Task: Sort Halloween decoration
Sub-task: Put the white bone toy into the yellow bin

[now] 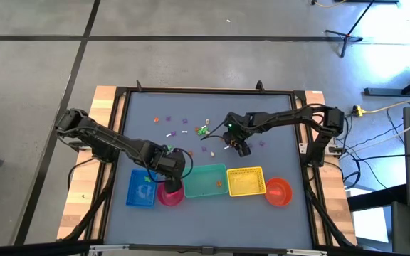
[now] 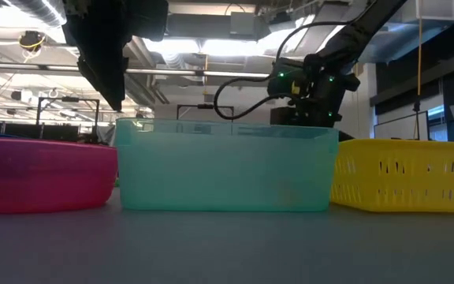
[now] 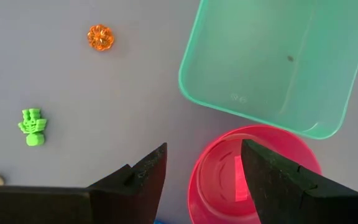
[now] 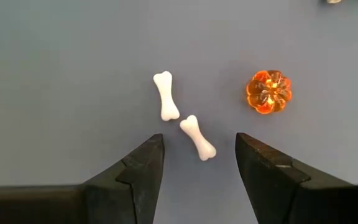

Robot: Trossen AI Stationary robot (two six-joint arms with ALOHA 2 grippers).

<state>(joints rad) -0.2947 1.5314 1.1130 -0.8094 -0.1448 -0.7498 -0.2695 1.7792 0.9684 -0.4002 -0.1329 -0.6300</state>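
Note:
Small Halloween decorations lie scattered on the grey table point(image 1: 155, 135), far of the containers. In the right wrist view two white bones point(image 4: 166, 95) point(image 4: 197, 137) and an orange pumpkin point(image 4: 268, 91) lie flat. My right gripper point(image 4: 199, 162) point(image 1: 242, 148) stands open over them, pointing down. Its fingertips are on either side of the nearer bone and touch nothing. My left gripper point(image 3: 204, 180) point(image 1: 168, 171) hangs open over the far rim of the pink bowl point(image 3: 253, 180), holding nothing. A green figure point(image 3: 32, 126) and another orange pumpkin point(image 3: 100, 37) lie on the table beside it.
A row of containers stands along the table's near side: blue tray point(image 1: 141, 188), pink bowl point(image 1: 171, 193), teal bin point(image 1: 206, 180), yellow basket point(image 1: 245, 181), orange bowl point(image 1: 279, 191). Free table lies to the far left and far right.

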